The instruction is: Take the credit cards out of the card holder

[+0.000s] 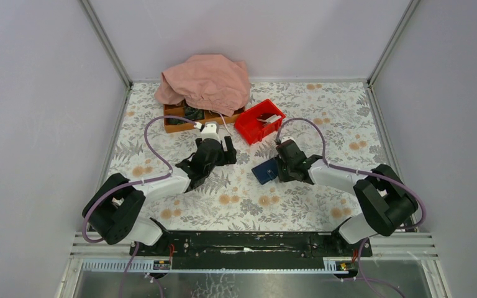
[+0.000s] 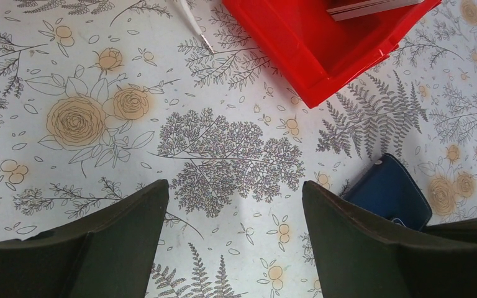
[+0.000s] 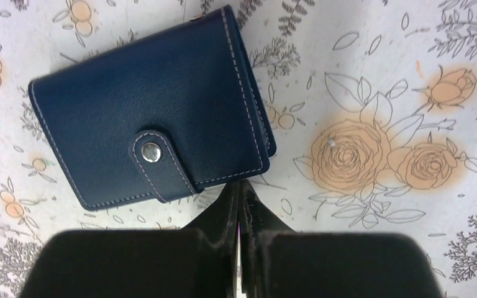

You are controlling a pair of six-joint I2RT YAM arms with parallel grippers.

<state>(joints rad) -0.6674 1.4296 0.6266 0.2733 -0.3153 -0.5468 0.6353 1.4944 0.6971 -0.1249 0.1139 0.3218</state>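
We see the right gripper (image 3: 240,194) pinched shut at the holder's (image 3: 149,118) edge, and the left gripper (image 2: 235,198) spread wide.

The right fingertips meet in a point against the holder's near edge, beside its snap tab; we cannot tell whether anything is nipped between them. That arm reaches in low from the right with a bent elbow. The left fingers (image 2: 130,248) hang wide apart over bare tablecloth (image 1: 286,198), holding nothing. The holder lies flat and fastened on the flowered cloth between the two grippers, near the red bin (image 2: 310,43), where pale cards (image 2: 372,6) rest. It is dark blue grained leather with pale stitching and a metal snap, and the bin is glossy plastic. Plain white walls enclose the table, and at the back a pink cloth (image 1: 205,81) is draped over a wooden tray (image 1: 177,121).
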